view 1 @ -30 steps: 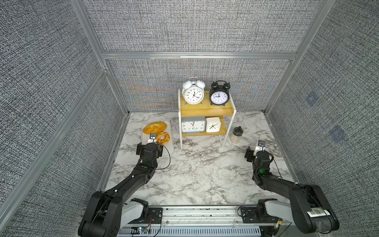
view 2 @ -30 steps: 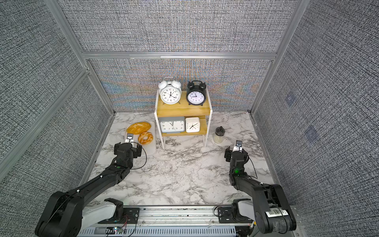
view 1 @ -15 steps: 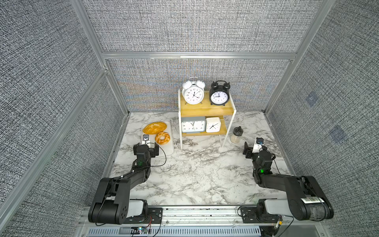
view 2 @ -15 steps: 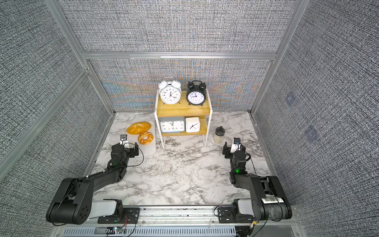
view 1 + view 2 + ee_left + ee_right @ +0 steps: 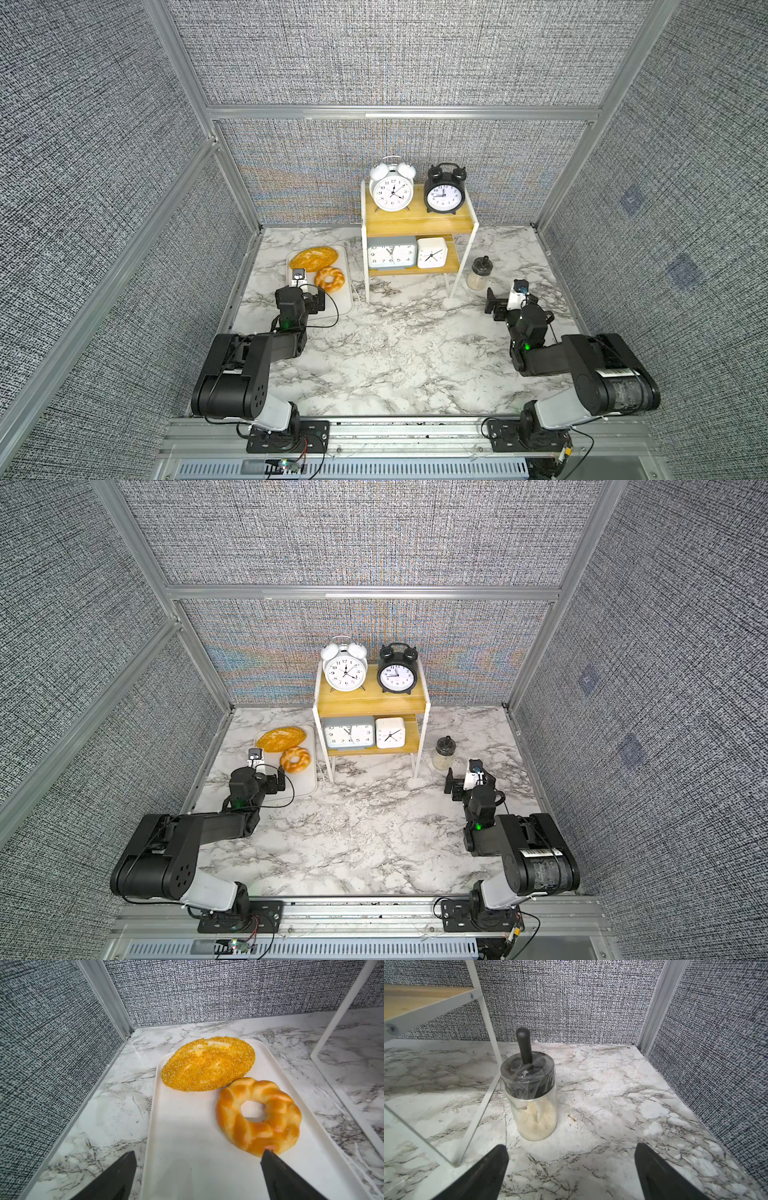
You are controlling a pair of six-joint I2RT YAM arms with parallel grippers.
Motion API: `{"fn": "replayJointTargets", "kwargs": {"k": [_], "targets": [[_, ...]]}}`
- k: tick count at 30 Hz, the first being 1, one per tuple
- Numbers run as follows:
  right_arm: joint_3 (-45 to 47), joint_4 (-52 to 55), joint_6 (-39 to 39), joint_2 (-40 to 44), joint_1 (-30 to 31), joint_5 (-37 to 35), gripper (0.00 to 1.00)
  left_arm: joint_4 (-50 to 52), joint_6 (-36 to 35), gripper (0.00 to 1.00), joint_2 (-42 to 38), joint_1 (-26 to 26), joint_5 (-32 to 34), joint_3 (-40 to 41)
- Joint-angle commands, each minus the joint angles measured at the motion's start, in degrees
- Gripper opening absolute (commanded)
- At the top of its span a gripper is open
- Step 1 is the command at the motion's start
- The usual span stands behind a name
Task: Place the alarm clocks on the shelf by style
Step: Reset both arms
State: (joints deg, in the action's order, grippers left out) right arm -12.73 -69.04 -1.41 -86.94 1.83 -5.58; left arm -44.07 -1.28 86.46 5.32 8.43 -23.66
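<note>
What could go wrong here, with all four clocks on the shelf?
The open right gripper faces the jar, which stands beside a leg of the shelf; a forward move might tip it. One fingertip of the open left gripper is close to the ring bread on the tray; a sideways sweep might shove it.

A robotics laboratory test cell is shown: a white marble-patterned tabletop (image 5: 395, 365) is enclosed on three sides by grey woven fabric panels (image 5: 395, 50) set in silver aluminium profiles (image 5: 399, 112). Two black robot arms (image 5: 232, 374) are bolted to a silver metal rail (image 5: 407, 428) along the front edge.
</note>
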Motion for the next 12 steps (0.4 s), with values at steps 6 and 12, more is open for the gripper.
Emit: {"fn": "replayJointTargets", "kwargs": {"k": [6, 12], "targets": [[-0.39, -1.63, 0.44, -0.07, -0.18, 0.62, 0.99, -0.59, 0.29, 0.99, -0.03, -0.07, -0.76, -0.33], [-0.37, -1.63, 0.44, -0.08, -0.2, 0.66, 0.99, -0.62, 0.25, 0.99, 0.03, -0.22, -0.84, -0.28]]}}
